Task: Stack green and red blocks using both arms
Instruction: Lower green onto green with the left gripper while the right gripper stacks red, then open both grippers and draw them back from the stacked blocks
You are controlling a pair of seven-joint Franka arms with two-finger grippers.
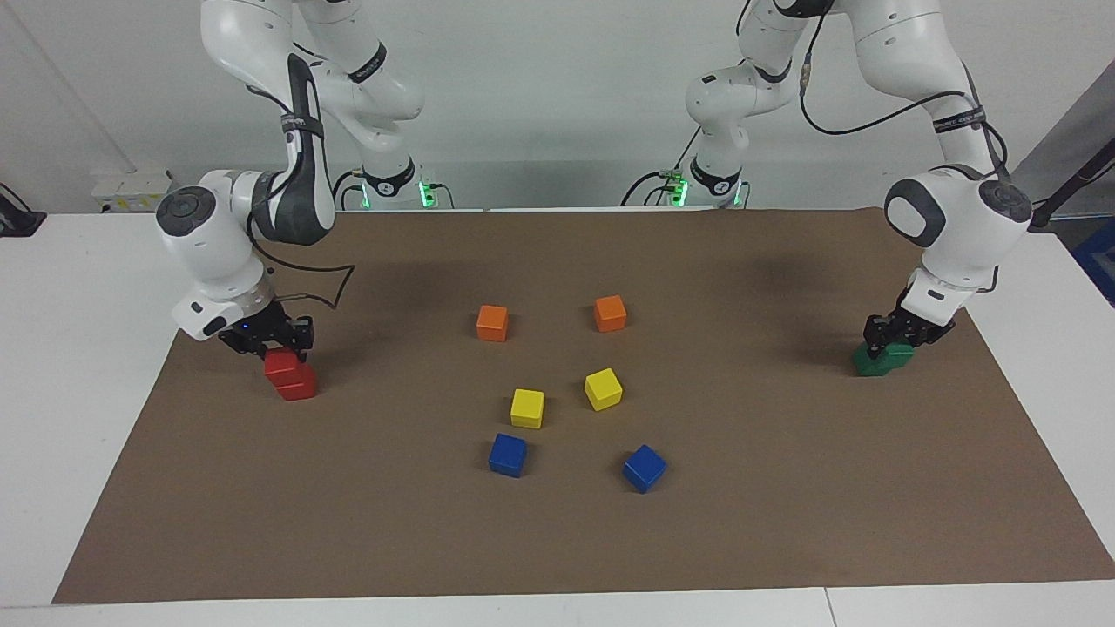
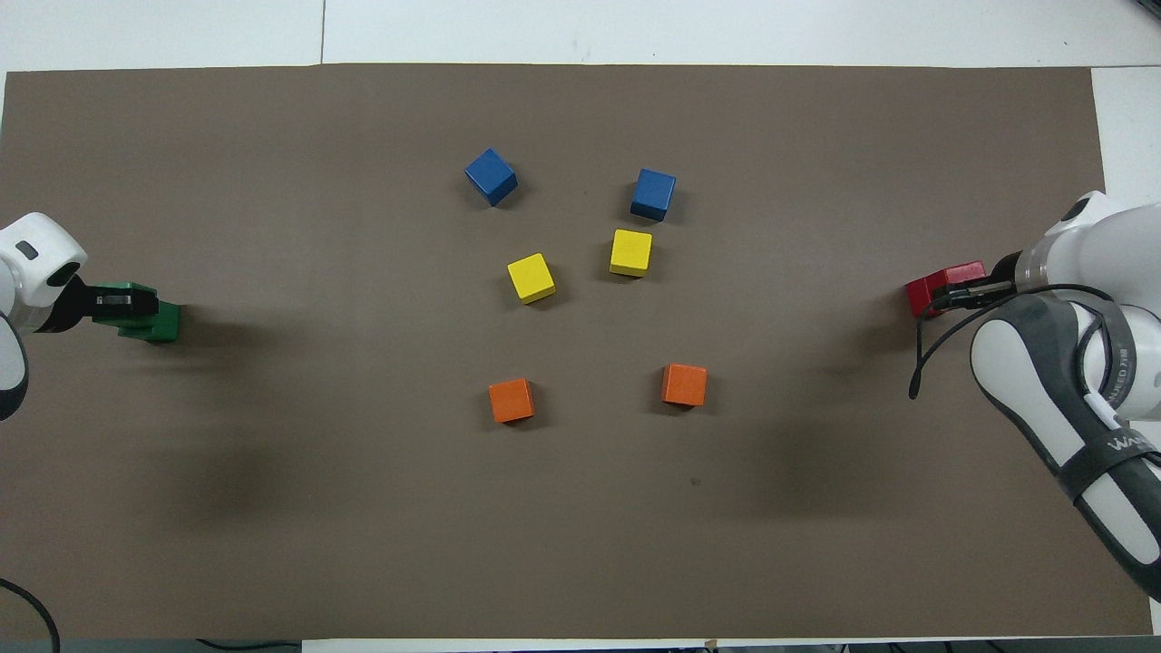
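Brown mat (image 1: 784,522) covering white surface (image 1: 52,392). Left gripper (image 1: 897,338), jaws clamped on upper green block (image 1: 892,352), atop lower green block (image 1: 868,363) at left arm's end. Right gripper (image 1: 272,341), jaws clamped on upper red block (image 1: 281,366), atop lower red block (image 1: 299,385) at right arm's end.

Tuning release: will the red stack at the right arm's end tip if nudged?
Possibly. The upper red block sits skewed on the lower red block, so overlap is partial. Flat faces suggest sliding, not rolling. The right gripper is at the top block.

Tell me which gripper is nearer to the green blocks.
Left. The left gripper sits on the green blocks; the right gripper is at the red blocks.
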